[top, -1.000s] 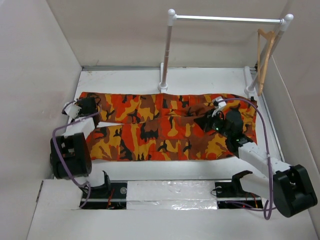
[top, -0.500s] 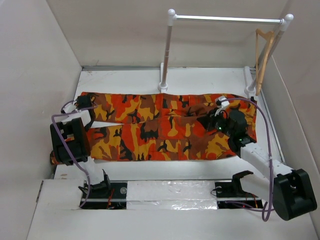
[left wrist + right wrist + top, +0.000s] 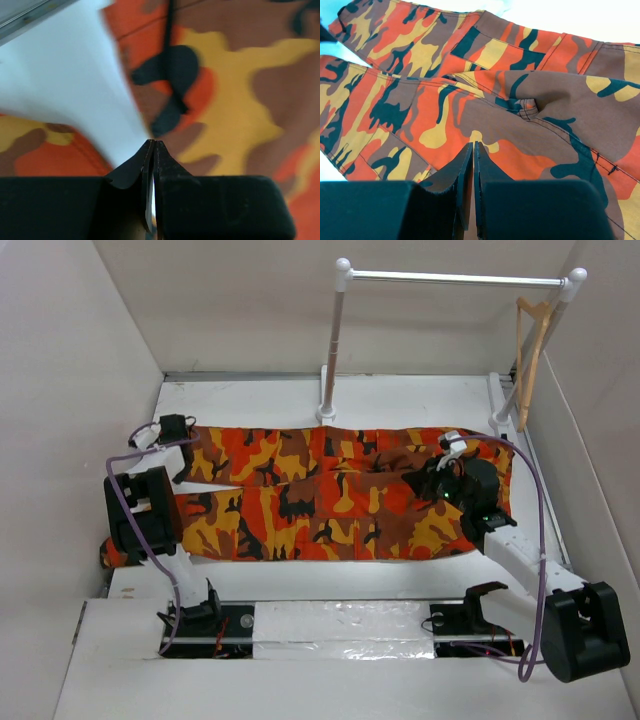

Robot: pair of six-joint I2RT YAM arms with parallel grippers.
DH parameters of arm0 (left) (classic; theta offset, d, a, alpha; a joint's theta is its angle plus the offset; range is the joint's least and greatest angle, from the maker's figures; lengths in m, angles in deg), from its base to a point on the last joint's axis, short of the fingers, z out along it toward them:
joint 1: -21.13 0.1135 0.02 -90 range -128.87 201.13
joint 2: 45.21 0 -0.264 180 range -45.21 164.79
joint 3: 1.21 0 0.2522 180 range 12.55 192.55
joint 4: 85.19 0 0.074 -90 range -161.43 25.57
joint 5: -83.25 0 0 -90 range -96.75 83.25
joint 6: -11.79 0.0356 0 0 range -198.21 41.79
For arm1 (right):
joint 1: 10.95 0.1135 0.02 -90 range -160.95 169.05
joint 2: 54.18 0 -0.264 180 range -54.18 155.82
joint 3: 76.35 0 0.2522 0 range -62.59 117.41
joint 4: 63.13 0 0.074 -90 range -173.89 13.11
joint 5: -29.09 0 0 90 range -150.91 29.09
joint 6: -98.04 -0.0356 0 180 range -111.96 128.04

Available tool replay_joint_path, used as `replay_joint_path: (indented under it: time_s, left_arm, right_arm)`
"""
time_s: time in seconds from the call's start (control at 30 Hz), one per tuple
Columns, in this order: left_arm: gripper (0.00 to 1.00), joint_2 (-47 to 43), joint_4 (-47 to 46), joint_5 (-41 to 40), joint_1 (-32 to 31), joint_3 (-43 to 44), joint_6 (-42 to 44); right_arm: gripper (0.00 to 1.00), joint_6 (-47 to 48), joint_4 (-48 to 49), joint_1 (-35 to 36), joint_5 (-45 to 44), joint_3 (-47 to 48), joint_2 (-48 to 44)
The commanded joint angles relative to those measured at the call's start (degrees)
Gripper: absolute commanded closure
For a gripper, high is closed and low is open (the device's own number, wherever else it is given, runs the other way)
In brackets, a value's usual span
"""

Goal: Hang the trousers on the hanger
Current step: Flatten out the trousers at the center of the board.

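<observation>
on the tabletop (image 3: 400,400): trousers (image 3: 330,495) spread flat
on the rail (image 3: 450,278): hanger (image 3: 530,350), far right
left hand (image 3: 152,142): fingers together, over leg ends
right hand (image 3: 472,145): fingers together, above trousers

We see white matte table (image 3: 260,405) boxed in on three sides. Left wall (image 3: 60,390), far wall (image 3: 230,300) and right wall (image 3: 600,420) plain off-white, seam dark where far wall meets table. White metal rail (image 3: 450,278) at far right on two posts: left post (image 3: 333,350) near table's far edge, right post (image 3: 562,308) beside right wall. Near side: white ledge (image 3: 340,685), crinkled silver strip (image 3: 340,623). We find light soft, even.
</observation>
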Motion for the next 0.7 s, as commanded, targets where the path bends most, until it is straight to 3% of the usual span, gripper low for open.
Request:
replay_joint_path:
  time_s: [0.0, 0.2, 0.33, 0.4, 0.47, 0.53, 0.6, 0.67]
  left_arm:
    - [1.0, -2.89, -0.38, 0.75, -1.8, 4.92, 3.12]
    - [1.0, 2.03, 0.5, 1.46, -5.83, 10.46, 5.32]
    - [1.0, 2.13, 4.97, -3.62, -7.07, 9.25, 3.49]
    - [0.92, -2.34, 4.37, -5.74, -7.07, 5.21, 0.95]
    - [0.66, -8.47, 2.1, -4.89, -4.89, -0.94, -2.4]
    - [0.61, -11.75, -0.19, 1.07, -0.86, -5.85, -5.21]
    - [0.49, -14.13, -2.05, 2.42, 1.18, -7.64, -5.92]
    - [0.47, -12.92, -0.57, 3.56, 3.9, -7.73, -5.75]
  right_arm:
    - [0.9, 1.07, 1.19, -0.43, 0.63, 2.06, -0.51]
    - [0.89, 1.42, 1.1, -0.96, 0.37, 1.8, -0.51]
    - [0.89, 1.77, 1.19, -0.96, 0.63, 2.06, -0.16]
    - [0.89, 1.78, 1.19, -0.96, 1.59, 2.23, 0.28]
    - [0.88, 1.78, 1.54, -0.96, 2.82, 2.23, 0.37]
    - [0.88, 1.86, 1.19, -0.96, 3.0, 2.32, 0.28]
    - [0.88, 2.04, 0.93, -1.48, 3.27, 2.23, -0.07]
    - [0.88, 2.13, 0.75, -1.48, 3.44, 2.15, -0.51]
